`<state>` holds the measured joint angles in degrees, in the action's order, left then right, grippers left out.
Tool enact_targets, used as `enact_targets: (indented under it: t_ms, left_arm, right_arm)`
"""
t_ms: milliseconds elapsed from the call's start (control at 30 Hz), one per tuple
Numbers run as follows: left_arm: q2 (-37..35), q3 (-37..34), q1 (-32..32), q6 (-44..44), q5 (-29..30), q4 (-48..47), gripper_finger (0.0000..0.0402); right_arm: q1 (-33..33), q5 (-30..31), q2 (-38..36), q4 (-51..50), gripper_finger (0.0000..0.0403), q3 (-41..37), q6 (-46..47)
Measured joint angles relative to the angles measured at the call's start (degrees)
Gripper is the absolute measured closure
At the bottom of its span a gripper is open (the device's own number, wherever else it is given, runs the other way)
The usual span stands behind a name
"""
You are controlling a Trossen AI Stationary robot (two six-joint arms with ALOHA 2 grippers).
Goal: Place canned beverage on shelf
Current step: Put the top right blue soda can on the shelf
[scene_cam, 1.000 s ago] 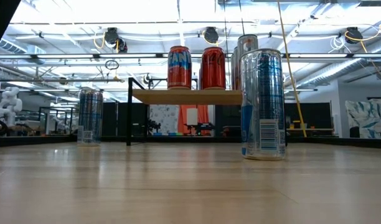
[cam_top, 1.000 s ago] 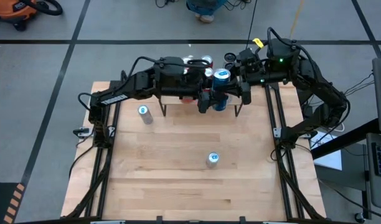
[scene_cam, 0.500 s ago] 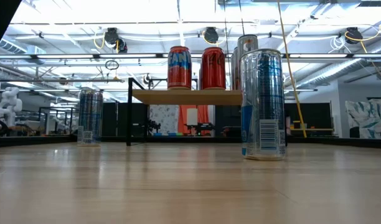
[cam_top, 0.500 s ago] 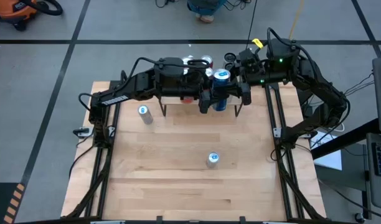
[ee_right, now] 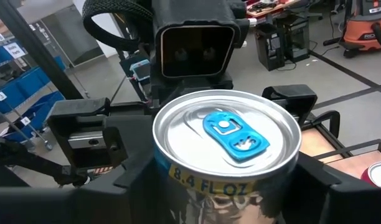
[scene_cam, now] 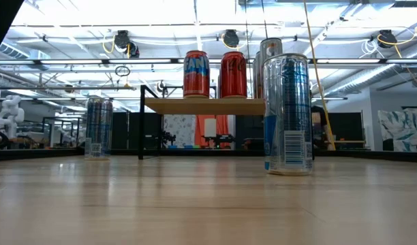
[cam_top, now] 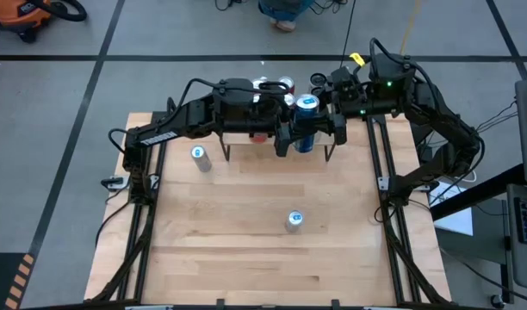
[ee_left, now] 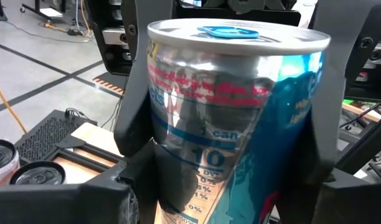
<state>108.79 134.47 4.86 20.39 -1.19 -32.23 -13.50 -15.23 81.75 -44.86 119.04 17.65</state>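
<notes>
A silver-and-blue can (cam_top: 305, 120) hangs in the air over the far end of the table, above the small shelf (scene_cam: 202, 105). My left gripper (cam_top: 296, 127) reaches it from the table's left and my right gripper (cam_top: 319, 120) from the right; the left is shut on it, the right is opening. The can fills the left wrist view (ee_left: 234, 124) and shows its blue tab in the right wrist view (ee_right: 226, 137). Two rows of red cans (scene_cam: 196, 73) (scene_cam: 234, 73) stand on the shelf top, with silver cans (scene_cam: 271, 46) beside them, mostly hidden. My left gripper has the can's side wall (ee_left: 172, 180) between its two fingers (ee_left: 131, 180), which come in level from the table's left. The can stands upright, lifted clear of the shelf. My right gripper has the side wall below the rim (ee_right: 178, 186) between its two fingers (ee_right: 137, 186), level from the table's right, opposite the left gripper.
Two more silver-and-blue cans stand upright on the tabletop: one at the left (cam_top: 198, 157), one near the middle (cam_top: 294, 220), which looms large in the low view (scene_cam: 287, 112). The shelf's black legs (cam_top: 226, 151) stand at the table's far end.
My left gripper's fingers have drawn in against the can while both arms stayed in place. The can has kept upright and at the same spot above the shelf.
</notes>
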Motion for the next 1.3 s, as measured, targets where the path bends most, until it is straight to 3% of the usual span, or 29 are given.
enact_targets:
  t_ms: [367, 700, 1000, 1300]
  left_arm:
    - [-1.4, 0.0, 0.0, -1.7, 0.3, -0.2, 0.0174]
    - [-4.5, 0.0, 2.2, -11.1, -2.0, -1.4, 0.0174]
    - [-8.5, 0.1, 13.4, -16.7, -17.5, -3.2, 0.0175]
    - [-9.8, 0.1, 28.6, -21.7, -41.0, -8.7, 0.0175]
  right_arm:
    - [-0.4, 0.1, -3.2, -3.8, 0.0112, 0.1, -0.9]
    - [-0.5, 0.0, -9.3, -18.4, 0.0095, 0.1, -4.6]
    - [-0.3, -0.1, -11.6, -24.0, 0.0095, 0.1, 1.2]
    - [-0.3, 0.1, -11.4, -19.3, 0.0095, 0.0, 11.0]
